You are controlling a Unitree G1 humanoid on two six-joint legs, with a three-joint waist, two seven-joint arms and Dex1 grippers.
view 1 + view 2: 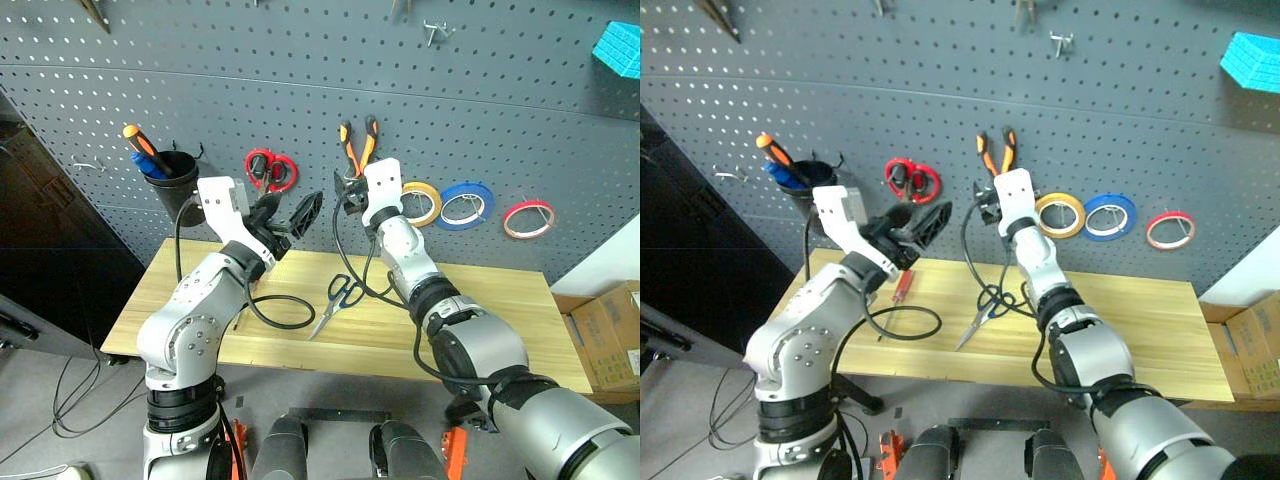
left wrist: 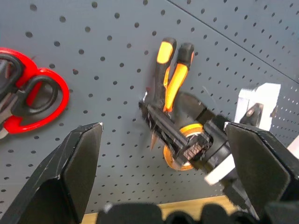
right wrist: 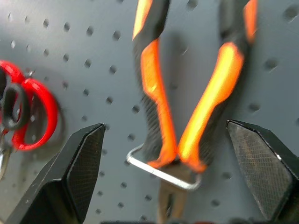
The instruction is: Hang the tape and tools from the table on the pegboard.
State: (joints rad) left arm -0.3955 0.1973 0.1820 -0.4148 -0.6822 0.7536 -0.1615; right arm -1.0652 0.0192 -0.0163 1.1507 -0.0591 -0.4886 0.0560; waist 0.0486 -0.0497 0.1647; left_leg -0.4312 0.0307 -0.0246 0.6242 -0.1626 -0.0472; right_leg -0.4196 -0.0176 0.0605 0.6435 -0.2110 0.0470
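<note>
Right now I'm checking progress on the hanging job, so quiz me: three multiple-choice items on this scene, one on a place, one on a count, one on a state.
1. Where are the dark-handled scissors?
A. lying on the table
B. hanging on the pegboard
C. in the black cup

2. How many tape rolls hang on the pegboard?
A. one
B. two
C. three

3. How is the right hand at the pliers?
A. shut on them
B. open, apart from them
C. shut, empty

Answers:
1 A, they lie flat on the wood beside a black cable.
2 C, the yellow roll, blue roll and red-pink tape hang in a row.
3 B, its fingers stand wide either side while the pliers hang from a metal hook.
</note>
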